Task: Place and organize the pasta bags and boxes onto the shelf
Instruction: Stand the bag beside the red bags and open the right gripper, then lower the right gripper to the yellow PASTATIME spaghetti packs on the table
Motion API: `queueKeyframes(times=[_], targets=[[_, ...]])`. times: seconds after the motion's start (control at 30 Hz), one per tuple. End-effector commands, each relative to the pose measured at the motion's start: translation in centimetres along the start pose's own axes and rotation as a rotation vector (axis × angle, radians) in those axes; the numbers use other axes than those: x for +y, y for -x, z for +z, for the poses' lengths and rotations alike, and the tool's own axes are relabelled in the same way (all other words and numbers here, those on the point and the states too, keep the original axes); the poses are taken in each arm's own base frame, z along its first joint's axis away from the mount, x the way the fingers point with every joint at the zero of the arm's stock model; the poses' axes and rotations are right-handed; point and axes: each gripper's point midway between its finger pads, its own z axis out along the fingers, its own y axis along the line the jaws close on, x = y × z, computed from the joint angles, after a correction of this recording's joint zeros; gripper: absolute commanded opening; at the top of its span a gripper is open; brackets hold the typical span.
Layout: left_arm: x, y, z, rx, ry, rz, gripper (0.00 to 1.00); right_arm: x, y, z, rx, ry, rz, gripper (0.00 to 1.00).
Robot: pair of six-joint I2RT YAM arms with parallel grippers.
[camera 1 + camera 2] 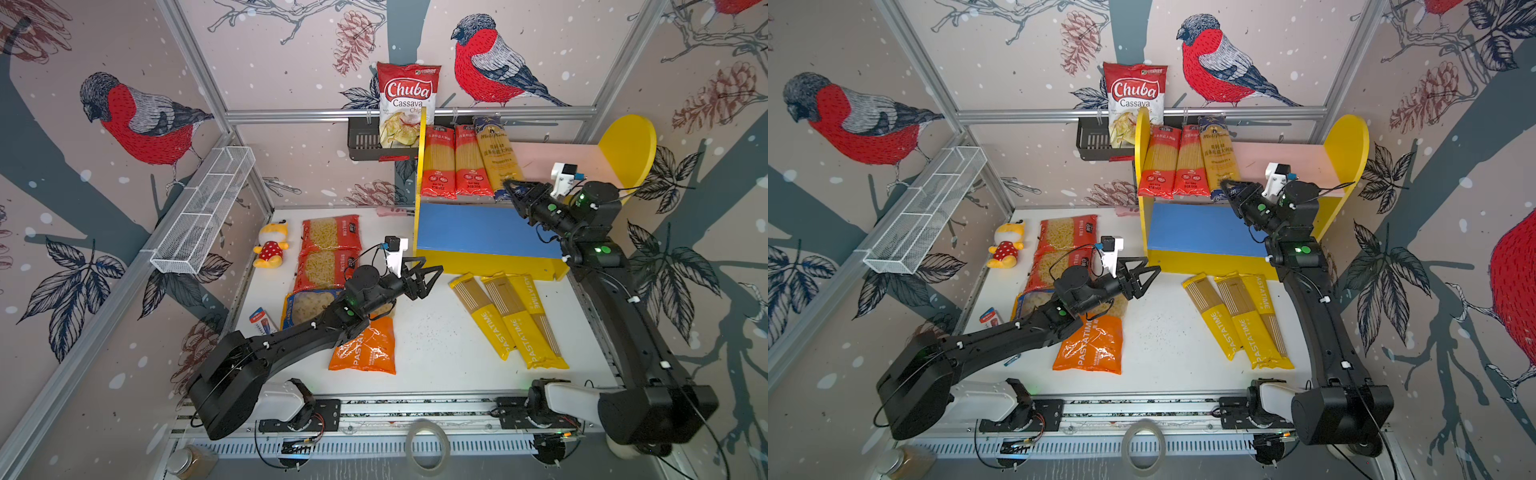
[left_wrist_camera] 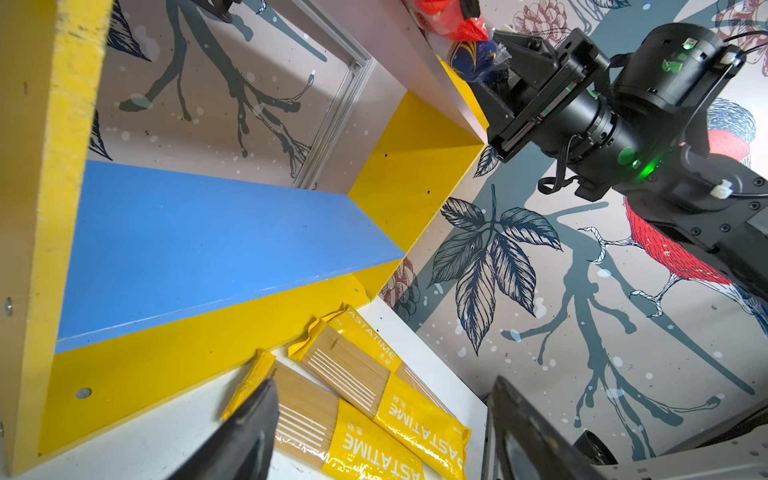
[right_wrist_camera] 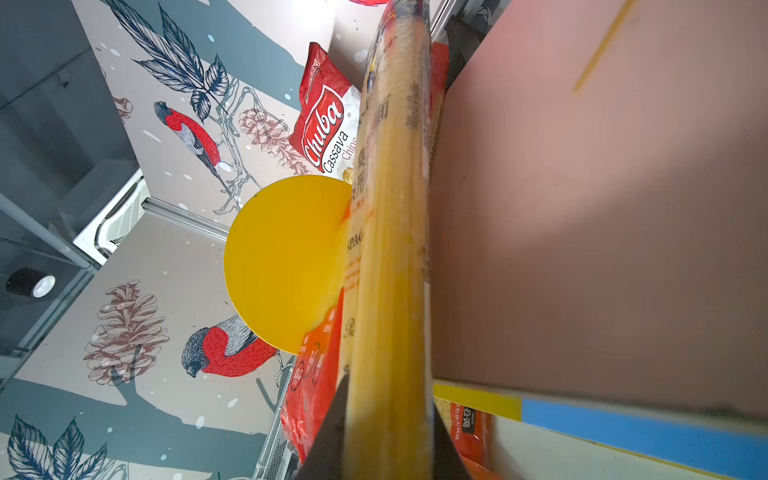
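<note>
Orange plastic lay nearest: the orange macaroni bag (image 1: 365, 347) rested flat on the white tabletop (image 1: 436, 332), partly under the left arm, with three yellow spaghetti packs (image 1: 511, 320) fanned out just in front of the shelf (image 1: 490, 262). Above the bare table between them hovered the left gripper (image 1: 433, 264), its jaws spread wide and empty. Two red macaroni bags (image 1: 330, 235) and a blue-yellow bag (image 1: 307, 305) waited behind that arm. Farther back, the blue lower board (image 1: 478, 228) held nothing. On the pink upper board (image 1: 557, 158), two red spaghetti packs (image 1: 438, 166) lay side by side, and the right gripper (image 1: 509, 187) was clamped on the near end of the dark-blue spaghetti pack (image 1: 494, 153) just beside them. That end seemed to overhang the board's front edge, so a release there risked the pack tipping off. Pushing it deeper at a slant could shove its red neighbours askew, and a hard squeeze might snap brittle strands; one loose spaghetti strand (image 3: 602, 45) already lay on the pink board.
</note>
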Motion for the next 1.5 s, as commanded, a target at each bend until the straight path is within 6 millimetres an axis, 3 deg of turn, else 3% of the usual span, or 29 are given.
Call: queueKeyframes(times=[0.0,0.07,0.17,0.3,0.57,0.83,1.07,1.27,1.37,1.47], targets=[[-0.9,1.1,0.1,-0.039,-0.03,0.011,0.78,1.6,-0.2,-0.2,-0.017,0.06,-0.007,0.24],[-1.0,1.3,0.1,-0.041,-0.032,0.011,0.78,1.6,-0.2,-0.2,-0.031,0.058,0.006,0.33],[-1.1,1.4,-0.2,-0.046,-0.028,0.011,0.78,1.7,0.4,-0.7,-0.077,0.04,0.013,0.38],[-1.0,1.4,-0.6,-0.052,-0.018,0.012,0.78,1.4,1.1,-1.2,-0.134,0.016,0.02,0.4],[-0.9,1.3,-0.8,-0.047,-0.006,0.018,0.78,0.7,1.1,-0.3,-0.144,0.01,0.036,0.37],[-0.3,0.4,-1.3,-0.035,0.015,0.02,0.78,0.6,0.5,-1.8,-0.15,-0.023,-0.066,0.57],[-0.2,-0.4,-1.4,-0.032,0.006,0.028,0.78,-0.4,-1.8,-4.9,-0.128,-0.047,-0.125,0.65],[0.0,-2.0,-1.4,-0.021,0.069,0.138,0.78,-1.6,-5.8,-6.8,-0.054,-0.043,-0.211,0.66],[0.2,-3.1,-1.2,-0.006,0.101,0.169,0.78,-4.3,-8.9,-7.1,-0.016,-0.095,-0.209,0.66],[0.2,-3.7,-1.1,-0.007,0.105,0.171,0.78,-8.2,-11.8,-7.4,0.014,-0.225,-0.208,0.65]])
